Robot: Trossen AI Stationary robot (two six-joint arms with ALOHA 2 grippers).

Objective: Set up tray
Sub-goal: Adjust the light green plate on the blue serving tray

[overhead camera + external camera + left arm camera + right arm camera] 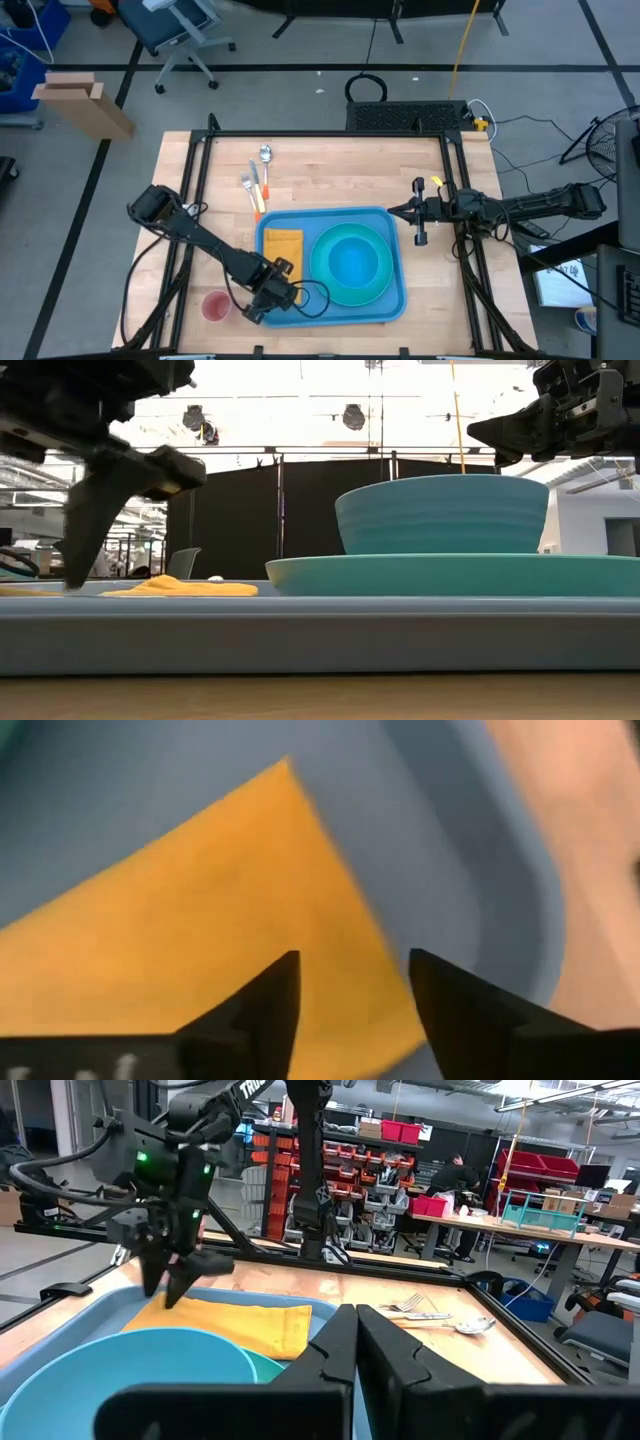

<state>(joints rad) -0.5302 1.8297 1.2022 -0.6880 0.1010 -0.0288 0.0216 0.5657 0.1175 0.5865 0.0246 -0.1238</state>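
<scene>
The blue tray (300, 303) lies flat at the table's middle. On its left part a yellow napkin (283, 243) lies flat; on its right part a teal bowl (440, 510) stands on a round teal plate (450, 572). My left gripper (280, 275) is open and points down over the napkin's near end (180, 920), one finger on each side of the napkin's edge in the left wrist view. My right gripper (418, 225) is shut and empty, in the air to the right of the tray. My left gripper comes from above, pointing down, at the napkin's near end. In the low view one fingertip (74, 582) reaches the level of the napkin (180, 588) on the tray floor. I cannot tell whether it touches the cloth.
A fork, a knife and a spoon (258, 180) lie on the wood beyond the tray's far left corner. A pink cup (215, 306) stands near the table's near edge, left of the tray. Bare wood shows to the tray's right and far side. A person sits far back in the room.
</scene>
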